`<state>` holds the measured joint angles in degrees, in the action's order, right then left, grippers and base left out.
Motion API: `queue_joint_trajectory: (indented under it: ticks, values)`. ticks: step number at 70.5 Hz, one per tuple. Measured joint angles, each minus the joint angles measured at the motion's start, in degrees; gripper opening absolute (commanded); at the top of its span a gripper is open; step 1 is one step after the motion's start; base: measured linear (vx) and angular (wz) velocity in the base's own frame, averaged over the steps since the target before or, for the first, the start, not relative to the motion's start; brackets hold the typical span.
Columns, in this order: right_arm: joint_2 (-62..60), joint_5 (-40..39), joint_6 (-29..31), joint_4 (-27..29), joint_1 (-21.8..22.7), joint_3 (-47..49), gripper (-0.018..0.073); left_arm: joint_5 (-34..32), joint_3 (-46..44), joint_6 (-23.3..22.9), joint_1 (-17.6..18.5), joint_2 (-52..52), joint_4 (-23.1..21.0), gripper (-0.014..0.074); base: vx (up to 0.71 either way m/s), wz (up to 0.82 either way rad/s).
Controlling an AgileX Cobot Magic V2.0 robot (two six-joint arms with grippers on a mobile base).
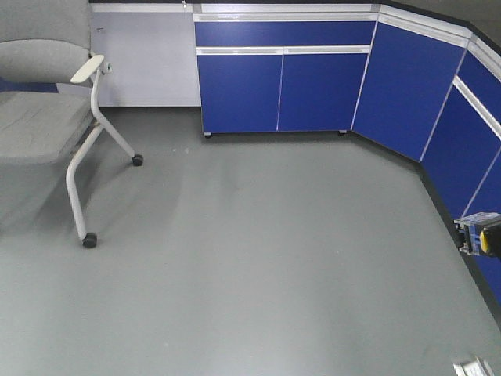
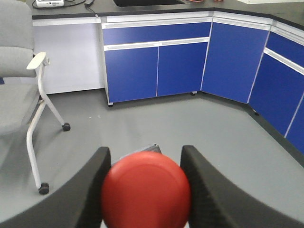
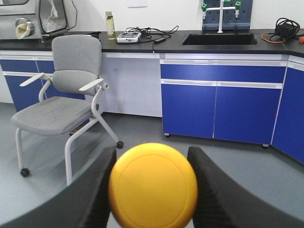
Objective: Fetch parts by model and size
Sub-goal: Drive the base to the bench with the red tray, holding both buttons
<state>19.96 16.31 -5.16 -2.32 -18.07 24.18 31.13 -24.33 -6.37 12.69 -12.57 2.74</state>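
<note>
Both arms are loaded and up off the ground. The left gripper is clamped round the red switch, with the mushroom cap facing straight into the wrist camera and black fingers hugging it on either side. The cap hides the blocky base, so the contact itself is out of sight. Nothing else could be carrying it, though, so I call that a firm hold below the cap. The switch hangs over open floor to the right of the grey chair, well clear of its legs.

The right gripper tells the same story. It is closed on the yellow switch, cap toward the lens, right of the chair and nearer the camera than it.

In the front view, probably the yellow switch peeks in at the edge, well apart from the chair. It shows as a grey-blue block with a sliver of yellow, too cropped to swear to.

Why hold them like this? One part per hand, gripped under the cap, should keep both secure in transit. The picking looks done. Delivery remains, and no drop-off spot is in view.
</note>
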Motion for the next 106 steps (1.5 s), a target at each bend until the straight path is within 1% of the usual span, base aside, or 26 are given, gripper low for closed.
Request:
queue_joint_trajectory:
  ticks: [30,45,68,106]
  values:
    - [0.0,-0.05,0.0,0.0,0.0,0.0,-0.0008,0.0,0.0,0.0,0.0,0.0,0.0,-0.0006,0.5,-0.03]
    - [0.0,-0.05,0.0,0.0,0.0,-0.02,-0.0008,0.0,0.0,0.0,0.0,0.0,0.05,-0.0006,0.42,-0.35]
    - [0.0,-0.05,0.0,0.0,0.0,-0.02,-0.0008,0.0,0.06,0.0,0.0,0.0,0.05,-0.0006,0.33,-0.84]
    - [0.0,-0.05,0.0,0.0,0.0,-0.02,-0.0008,0.0,0.06,0.0,0.0,0.0,0.05,-0.0006,0.22,-0.91]
